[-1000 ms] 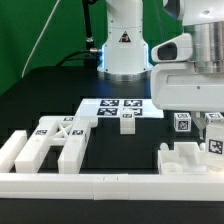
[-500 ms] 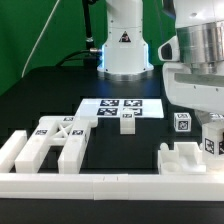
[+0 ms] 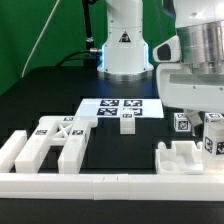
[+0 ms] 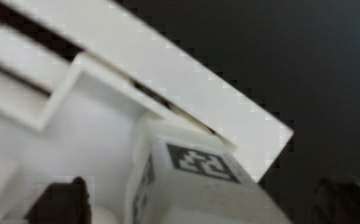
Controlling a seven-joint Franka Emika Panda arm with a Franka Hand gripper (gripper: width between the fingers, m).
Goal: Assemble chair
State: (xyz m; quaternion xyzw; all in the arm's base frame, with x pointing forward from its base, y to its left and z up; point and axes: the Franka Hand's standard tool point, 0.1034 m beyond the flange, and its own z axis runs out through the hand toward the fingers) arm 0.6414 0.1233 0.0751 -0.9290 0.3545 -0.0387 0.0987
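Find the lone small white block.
In the exterior view the small block sits mid-table at the marker board's near edge; the large tagged piece lies toward the exterior view's left.

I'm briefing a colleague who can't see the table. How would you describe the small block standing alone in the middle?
Find the marker board, the flat white tagged sheet before the robot's base. At its near edge stands a small white block. Unlike the big frame piece on the exterior view's left and the cluster of parts on the right, it stands alone.
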